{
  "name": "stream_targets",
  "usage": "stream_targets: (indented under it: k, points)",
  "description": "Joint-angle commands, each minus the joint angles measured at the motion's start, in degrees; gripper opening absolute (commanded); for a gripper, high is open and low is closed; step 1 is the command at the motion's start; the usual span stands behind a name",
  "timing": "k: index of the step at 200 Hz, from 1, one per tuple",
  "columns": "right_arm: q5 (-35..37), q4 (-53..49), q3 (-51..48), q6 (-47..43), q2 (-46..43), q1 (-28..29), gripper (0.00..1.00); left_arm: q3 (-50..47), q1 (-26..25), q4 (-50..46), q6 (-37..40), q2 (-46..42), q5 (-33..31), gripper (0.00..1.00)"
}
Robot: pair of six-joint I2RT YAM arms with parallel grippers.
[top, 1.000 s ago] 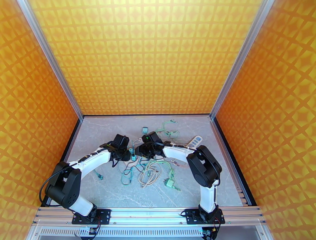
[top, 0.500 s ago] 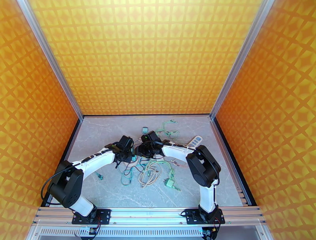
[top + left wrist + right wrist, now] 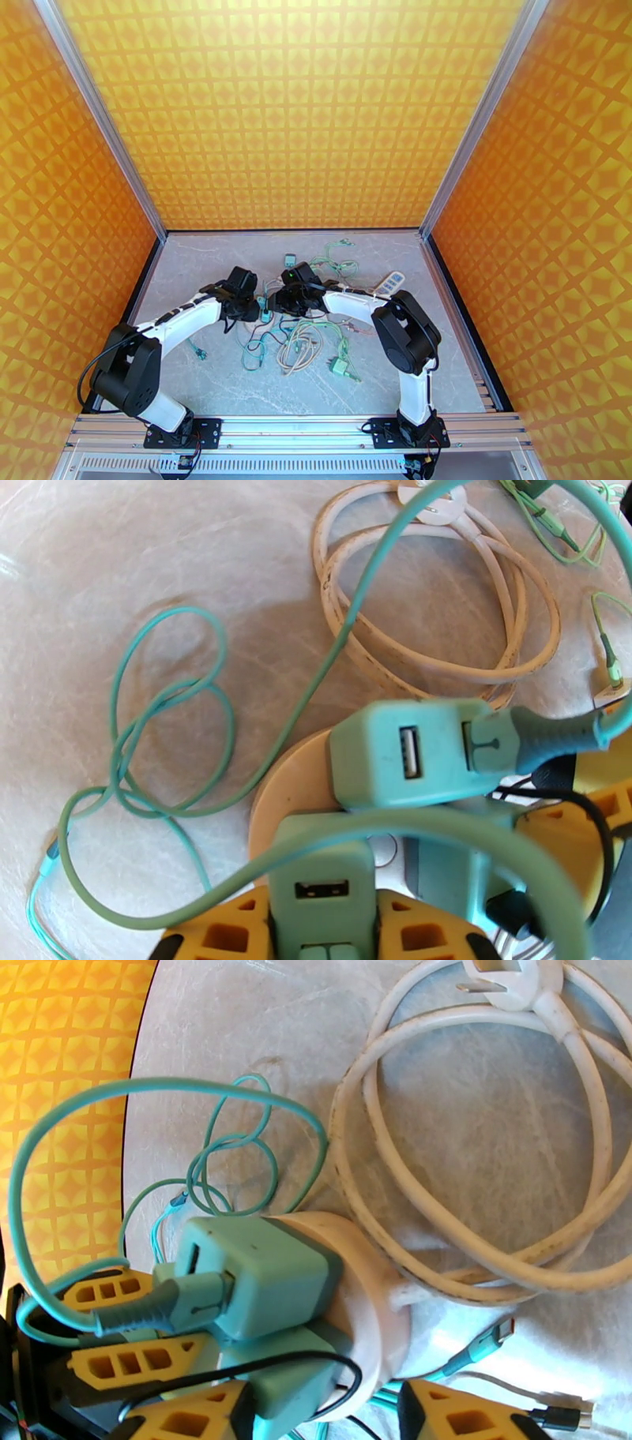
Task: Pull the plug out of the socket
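Note:
A round cream socket [image 3: 367,1291] lies mid-table with three teal USB charger plugs on it. The upper plug [image 3: 411,752] has a teal cable in its port. My left gripper [image 3: 320,926] is shut on the lower plug [image 3: 320,886], with a yellow finger [image 3: 213,934] on each side. My right gripper [image 3: 332,1422] comes in from the other side, its fingers [image 3: 466,1414] closed on the socket body. From the top, the left gripper [image 3: 243,298] and right gripper [image 3: 283,300] meet over the socket [image 3: 259,309]. Whether the held plug still sits in the socket is hidden.
A coiled beige cord [image 3: 300,347] and a looped teal cable [image 3: 254,351] lie just in front of the socket. A green adapter [image 3: 341,365] sits nearer the front. Behind are a white power strip [image 3: 391,282], a small teal adapter [image 3: 290,258] and thin green cables [image 3: 336,260]. Orange walls enclose the table.
The left gripper pushed right toward the socket half a second ago, then drew back left, still shut on its plug. The right gripper barely moved.

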Motion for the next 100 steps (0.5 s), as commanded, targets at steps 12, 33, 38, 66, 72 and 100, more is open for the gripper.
stream_targets:
  k: [12,33,38,66,72,100]
  points:
    - [5.6,-8.3,-1.9,-1.8,4.6,0.5,0.52,1.1,0.2,-0.1,-0.2,-3.4,3.5,0.07]
    - [5.5,-8.3,-1.6,-1.8,4.7,0.5,0.52,1.0,-0.1,0.0,0.3,-3.2,3.4,0.07]
    - [5.4,-8.3,-1.6,-1.8,4.7,0.5,0.52,0.9,-0.2,0.0,0.5,-3.1,3.5,0.07]
    - [5.4,-8.4,-1.2,-1.9,4.9,0.5,0.52,1.4,-1.9,-0.4,1.4,-2.1,3.4,0.07]
    - [5.3,-8.5,-1.1,-1.9,5.0,0.6,0.52,1.4,-2.6,-0.4,1.6,-1.8,3.1,0.07]
    - [5.3,-8.6,-0.8,-1.9,5.2,0.8,0.52,2.9,-6.7,-1.4,2.8,0.0,0.0,0.07]
